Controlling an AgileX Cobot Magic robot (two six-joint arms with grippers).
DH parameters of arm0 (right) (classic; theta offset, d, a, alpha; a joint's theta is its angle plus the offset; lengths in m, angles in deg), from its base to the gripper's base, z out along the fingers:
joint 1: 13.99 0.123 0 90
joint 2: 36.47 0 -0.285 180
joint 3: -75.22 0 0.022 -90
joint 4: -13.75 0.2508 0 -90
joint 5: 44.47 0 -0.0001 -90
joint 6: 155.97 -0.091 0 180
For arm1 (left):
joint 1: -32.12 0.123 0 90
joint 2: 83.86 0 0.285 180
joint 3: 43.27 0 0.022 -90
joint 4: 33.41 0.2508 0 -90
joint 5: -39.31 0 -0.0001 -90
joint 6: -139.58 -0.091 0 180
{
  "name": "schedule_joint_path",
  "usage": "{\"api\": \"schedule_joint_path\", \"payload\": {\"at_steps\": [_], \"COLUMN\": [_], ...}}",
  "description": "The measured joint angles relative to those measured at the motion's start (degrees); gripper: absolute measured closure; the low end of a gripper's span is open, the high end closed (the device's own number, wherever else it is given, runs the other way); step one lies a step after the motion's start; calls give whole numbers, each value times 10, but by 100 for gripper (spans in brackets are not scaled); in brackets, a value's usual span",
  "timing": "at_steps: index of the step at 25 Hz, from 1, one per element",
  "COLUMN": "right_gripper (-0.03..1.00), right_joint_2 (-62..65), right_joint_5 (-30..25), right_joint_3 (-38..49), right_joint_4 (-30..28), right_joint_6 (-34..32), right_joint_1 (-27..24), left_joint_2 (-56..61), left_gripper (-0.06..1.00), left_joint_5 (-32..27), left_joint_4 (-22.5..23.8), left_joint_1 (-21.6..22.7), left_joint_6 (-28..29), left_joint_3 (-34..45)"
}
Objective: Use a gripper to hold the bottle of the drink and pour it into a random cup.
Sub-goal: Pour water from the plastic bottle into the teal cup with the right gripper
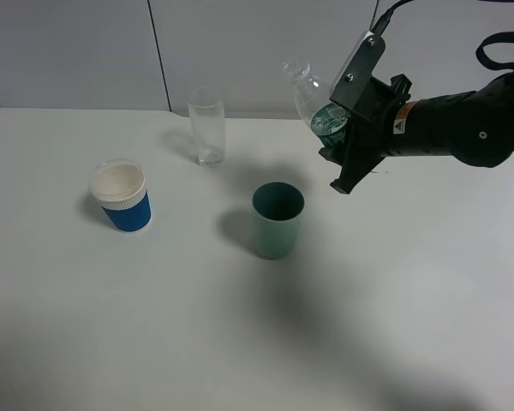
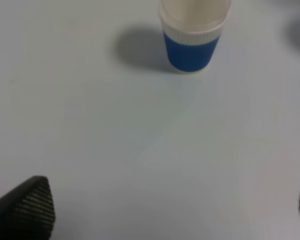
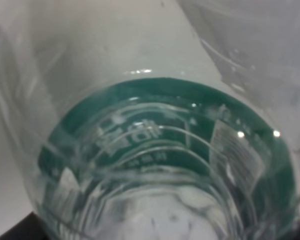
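Observation:
My right gripper (image 1: 344, 144) is shut on the bottle of the drink (image 1: 312, 96), a clear plastic bottle with a dark green label and no cap. The bottle hangs in the air, tilted, its open neck pointing up and to the left. The teal-green cup (image 1: 277, 220) stands upright on the table, below and to the left of the bottle. In the right wrist view the bottle (image 3: 155, 150) fills the frame and hides the fingers. My left gripper (image 2: 167, 205) stands open well above the table with nothing between its fingers.
A blue ribbed paper cup (image 1: 122, 199) with a white rim stands at the left, also in front of the left gripper (image 2: 192, 35). A tall clear glass (image 1: 207, 126) stands at the back, left of the bottle. The white table (image 1: 240, 342) ends at a wall behind.

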Motion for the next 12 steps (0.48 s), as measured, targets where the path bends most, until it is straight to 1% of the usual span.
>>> {"api": "schedule_joint_path", "payload": {"at_steps": [6,12], "right_gripper": [43,43], "right_joint_2": [22,25], "right_joint_5": [-31,-69], "right_joint_3": [0,0], "right_joint_4": [-61,-122], "right_joint_6": [-44,-101], "right_joint_1": [0,0], "left_joint_2": [0,0], "left_gripper": [-5,-5], "left_joint_5": [0,0], "left_joint_4": [0,0], "left_joint_1": [0,0], "left_joint_6": [0,0], "left_joint_3": [0,0]}}
